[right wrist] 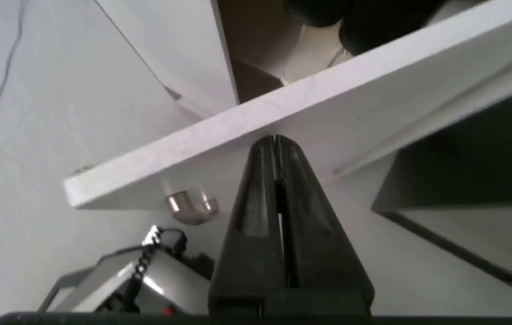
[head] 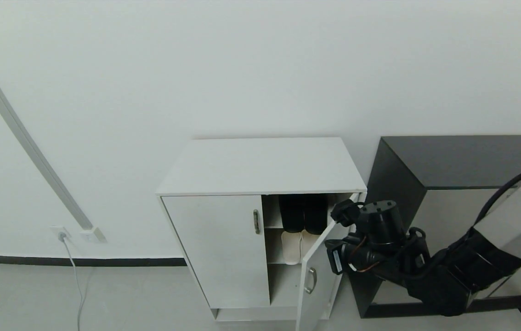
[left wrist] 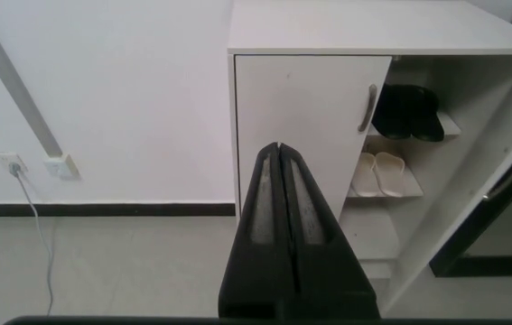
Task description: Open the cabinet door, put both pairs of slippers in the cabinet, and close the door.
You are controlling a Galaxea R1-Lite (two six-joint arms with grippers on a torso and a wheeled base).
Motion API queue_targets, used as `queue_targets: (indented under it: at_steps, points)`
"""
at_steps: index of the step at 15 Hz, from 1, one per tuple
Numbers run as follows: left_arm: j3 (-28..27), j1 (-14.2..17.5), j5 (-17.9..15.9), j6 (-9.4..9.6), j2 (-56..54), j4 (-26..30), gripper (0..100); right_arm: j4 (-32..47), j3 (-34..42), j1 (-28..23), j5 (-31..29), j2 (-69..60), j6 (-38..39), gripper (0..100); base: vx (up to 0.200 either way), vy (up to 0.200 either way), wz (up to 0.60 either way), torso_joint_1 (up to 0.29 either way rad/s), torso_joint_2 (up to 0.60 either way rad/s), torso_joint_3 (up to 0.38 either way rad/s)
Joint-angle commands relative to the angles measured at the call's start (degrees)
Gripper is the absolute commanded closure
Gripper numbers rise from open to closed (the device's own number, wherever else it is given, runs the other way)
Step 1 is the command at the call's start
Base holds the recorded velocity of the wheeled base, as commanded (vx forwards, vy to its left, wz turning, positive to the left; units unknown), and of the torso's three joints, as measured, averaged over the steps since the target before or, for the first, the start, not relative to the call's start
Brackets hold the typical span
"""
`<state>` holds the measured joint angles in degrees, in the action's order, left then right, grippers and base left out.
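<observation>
White two-door wooden cabinet (head: 260, 168) against the wall: left door shut, right door (head: 318, 269) swung partly open. The black slippers (head: 303, 212) rest on the upper shelf and the white slippers (head: 298, 243) on the shelf below. The right gripper (right wrist: 275, 144), fingers pressed together and holding nothing, has its tip at the open door's panel above the metal handle (right wrist: 188, 204). The left gripper (left wrist: 279, 149), likewise closed and empty, hangs well apart, facing the cabinet. A dark grey cabinet (head: 462, 161) stands just beside.

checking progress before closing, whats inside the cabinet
Black slippers on the upper shelf, white slippers on the one below. The closed left door hides that half of the cabinet.
</observation>
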<state>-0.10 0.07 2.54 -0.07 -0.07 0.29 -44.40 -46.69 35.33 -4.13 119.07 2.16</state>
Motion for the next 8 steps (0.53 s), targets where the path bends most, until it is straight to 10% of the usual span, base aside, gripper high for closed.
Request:
queue_targets:
  at_steps: [1, 8]
  points:
    - [0.0, 0.0, 0.0, -0.01, 0.1, 0.0, 100, -3.0, -1.5, -0.3, -0.1, 4.9, 0.3, 100, 0.000, 0.000, 0.00, 0.000, 0.00, 0.000]
    - [0.0, 0.0, -0.1, 0.16, 0.1, 0.1, 100, -11.0, -10.6, -2.3, -0.3, 14.9, 3.1, 100, 0.000, 0.000, 0.00, 0.000, 0.00, 0.000]
